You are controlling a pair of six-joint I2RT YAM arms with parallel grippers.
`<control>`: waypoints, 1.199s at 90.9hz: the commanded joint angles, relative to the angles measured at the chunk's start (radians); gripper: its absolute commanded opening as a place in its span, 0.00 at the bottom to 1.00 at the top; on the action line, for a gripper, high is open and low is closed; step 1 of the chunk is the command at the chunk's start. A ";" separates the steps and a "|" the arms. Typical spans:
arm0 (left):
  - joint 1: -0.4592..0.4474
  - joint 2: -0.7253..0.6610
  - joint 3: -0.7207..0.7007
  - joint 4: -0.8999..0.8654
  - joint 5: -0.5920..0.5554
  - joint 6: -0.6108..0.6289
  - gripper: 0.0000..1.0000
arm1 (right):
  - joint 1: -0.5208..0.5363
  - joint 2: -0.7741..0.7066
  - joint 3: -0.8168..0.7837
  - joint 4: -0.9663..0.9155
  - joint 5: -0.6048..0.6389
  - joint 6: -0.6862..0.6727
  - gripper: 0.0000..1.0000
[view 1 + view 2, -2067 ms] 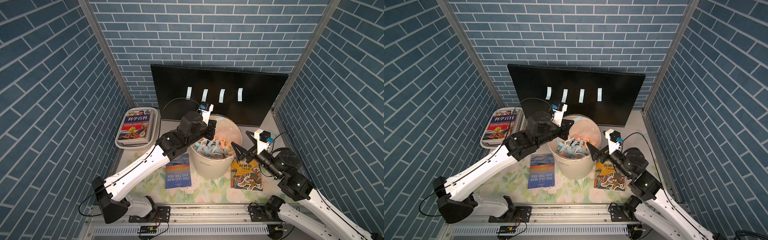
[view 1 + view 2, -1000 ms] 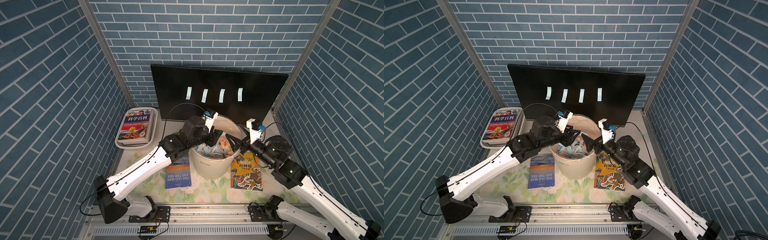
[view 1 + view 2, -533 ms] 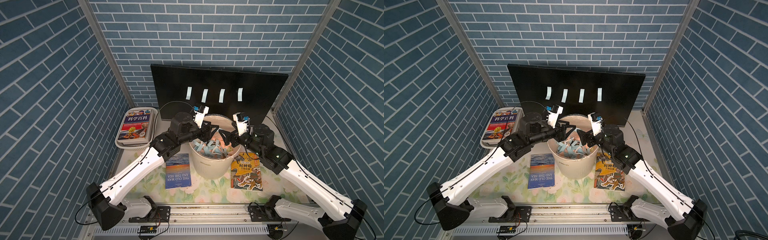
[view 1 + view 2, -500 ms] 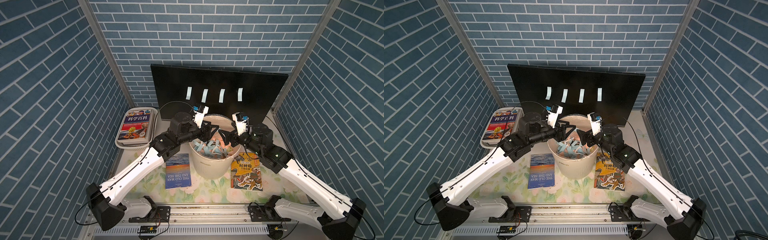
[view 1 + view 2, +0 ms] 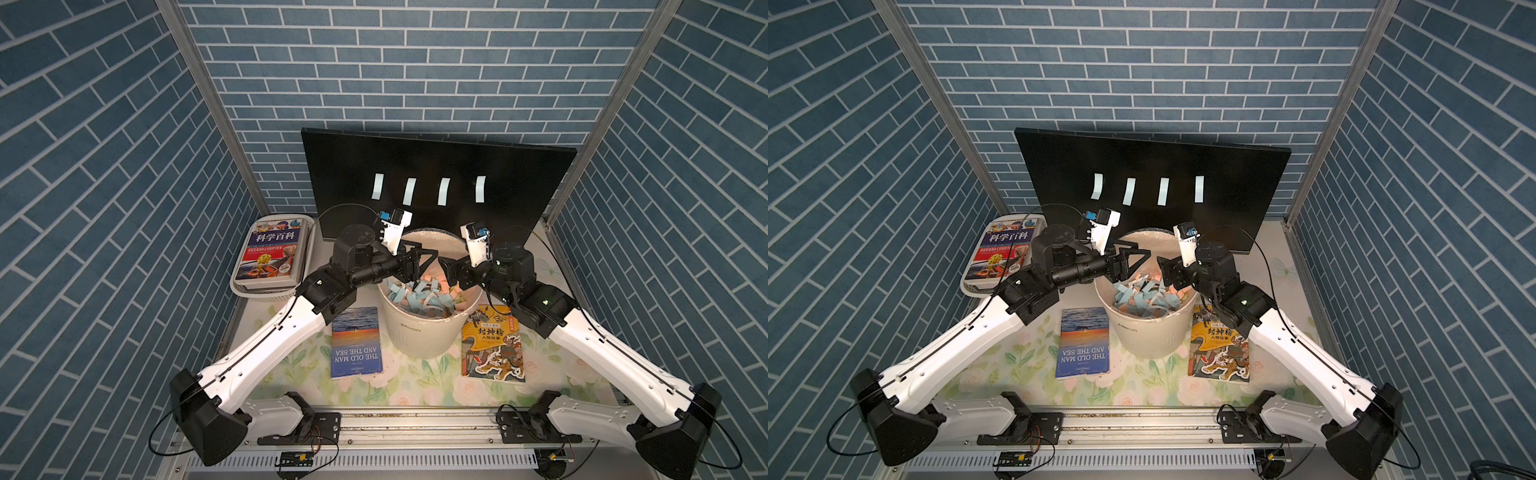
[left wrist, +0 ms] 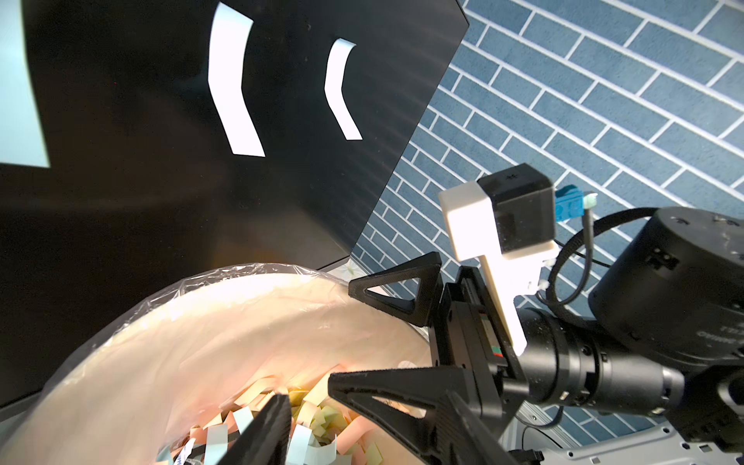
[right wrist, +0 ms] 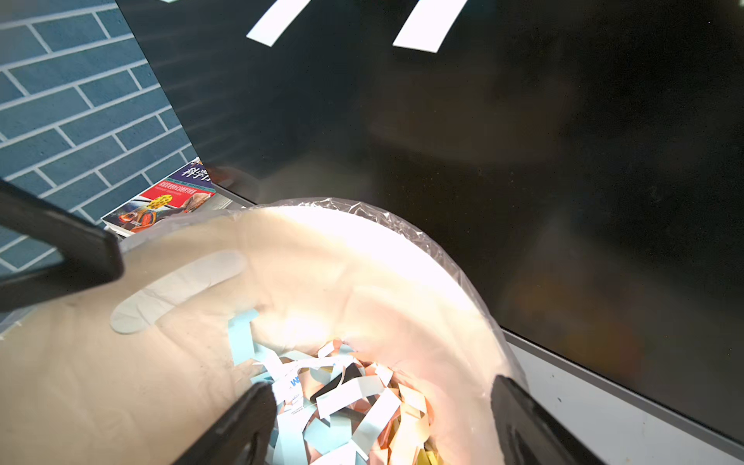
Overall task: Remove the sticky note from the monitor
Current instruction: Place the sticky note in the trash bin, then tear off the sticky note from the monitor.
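The black monitor (image 5: 519, 199) leans against the back wall. Several pale blue sticky notes hang on it in a row, from the leftmost sticky note (image 5: 378, 186) to the rightmost one (image 5: 480, 189); the row shows in both top views (image 5: 1163, 191). In front stands a white bin (image 5: 415, 332) full of loose notes. My left gripper (image 5: 422, 266) hovers open over the bin's left rim. My right gripper (image 5: 446, 272) hovers open over its right rim, tip to tip with the left. In the right wrist view my right gripper (image 7: 382, 402) is empty above the loose notes.
A white basket (image 5: 266, 291) holding a book sits at the left. A blue book (image 5: 355, 345) lies left of the bin and a yellow book (image 5: 494, 349) right of it. Brick walls close in on three sides.
My right arm has swung down and in from the bin's right side to over its rim. My left gripper has stayed nearly in place and opened. The notes on the monitor are unchanged.
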 commanded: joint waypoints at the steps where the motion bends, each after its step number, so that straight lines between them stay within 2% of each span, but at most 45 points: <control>1: 0.022 -0.021 -0.004 0.033 -0.009 -0.017 0.63 | 0.004 -0.025 0.012 -0.007 0.009 -0.020 0.88; 17: 0.065 -0.026 -0.013 0.060 -0.038 -0.042 0.64 | 0.003 -0.082 -0.024 0.029 -0.033 -0.016 0.89; 43: 0.167 -0.024 -0.032 0.188 -0.038 -0.156 0.70 | 0.003 -0.196 -0.089 0.087 -0.079 -0.010 0.93; 71: 0.240 -0.014 -0.062 0.336 -0.064 -0.300 0.81 | 0.003 -0.296 -0.149 0.147 -0.085 -0.012 0.96; 94: 0.313 0.005 -0.103 0.438 -0.062 -0.433 0.99 | 0.001 -0.327 -0.167 0.162 -0.079 -0.016 0.97; 109: 0.325 0.028 -0.113 0.490 -0.059 -0.478 1.00 | -0.001 -0.341 -0.176 0.172 -0.078 -0.017 0.98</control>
